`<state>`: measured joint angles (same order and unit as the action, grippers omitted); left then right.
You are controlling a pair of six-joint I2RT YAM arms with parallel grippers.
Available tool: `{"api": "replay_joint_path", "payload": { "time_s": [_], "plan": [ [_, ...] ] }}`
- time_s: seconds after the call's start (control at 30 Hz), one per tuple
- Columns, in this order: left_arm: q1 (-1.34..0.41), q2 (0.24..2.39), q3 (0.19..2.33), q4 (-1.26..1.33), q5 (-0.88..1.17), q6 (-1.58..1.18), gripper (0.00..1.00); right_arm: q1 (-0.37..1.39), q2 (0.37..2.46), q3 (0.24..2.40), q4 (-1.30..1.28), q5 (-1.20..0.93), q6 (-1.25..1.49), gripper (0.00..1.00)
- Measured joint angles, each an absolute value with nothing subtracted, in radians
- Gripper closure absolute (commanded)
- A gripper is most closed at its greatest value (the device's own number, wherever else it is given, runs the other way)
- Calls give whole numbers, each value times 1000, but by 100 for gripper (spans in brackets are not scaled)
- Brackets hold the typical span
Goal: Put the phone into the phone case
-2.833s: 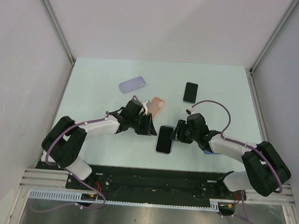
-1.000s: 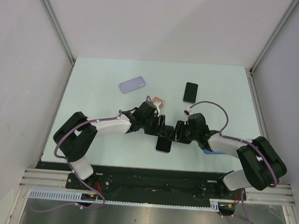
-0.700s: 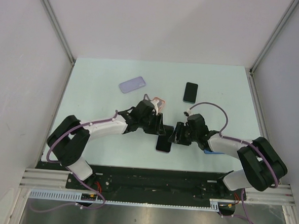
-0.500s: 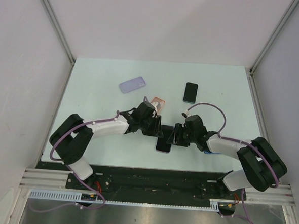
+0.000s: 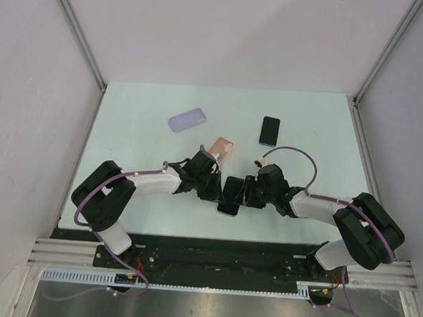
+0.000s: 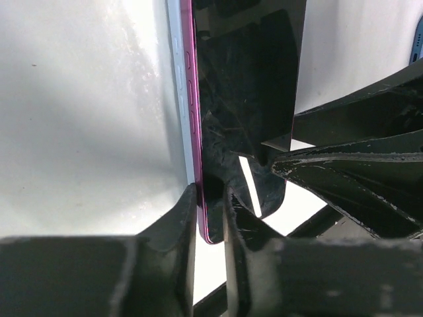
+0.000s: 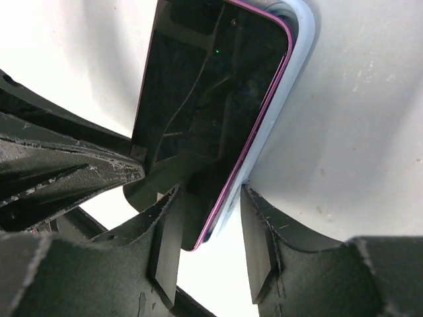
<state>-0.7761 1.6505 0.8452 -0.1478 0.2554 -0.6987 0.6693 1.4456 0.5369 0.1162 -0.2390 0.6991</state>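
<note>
Where the phone lies in the pale case at the worktop's near middle, its edge is pinched by the narrowed left tool and straddled by the right tool.

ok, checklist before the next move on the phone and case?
1. Left gripper closed on the phone, long edge: ok.
2. Right gripper part open around the opposite edge: ok.
3. Pale case under the phone, rim showing beside it: ok.
4. Phone fully seated in the case: cannot tell.
5. Spare phone, lilac case, pink case apart from the grip: ok.
</note>
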Motion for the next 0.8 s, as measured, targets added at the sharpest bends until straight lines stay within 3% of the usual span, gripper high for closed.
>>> {"api": "replay_joint_path", "payload": {
  "time_s": [0.2, 0.37, 0.57, 0.7, 0.8],
  "plan": [
    [-763, 1652, 848, -152, 270, -708, 94, 673, 1445, 537, 114, -224, 708, 61],
    [-763, 1665, 860, -159, 276, -709, 92, 674, 1445, 537, 112, -218, 715, 62],
    [-764, 1665, 860, -163, 265, -731, 74, 671, 1445, 537, 111, -220, 715, 59],
    [-782, 1653, 863, -171, 228, -743, 54, 656, 1445, 537, 110, -234, 714, 61],
    [-800, 1652, 886, -201, 192, -743, 48, 639, 1445, 537, 110, -238, 711, 63]
  ]
}}
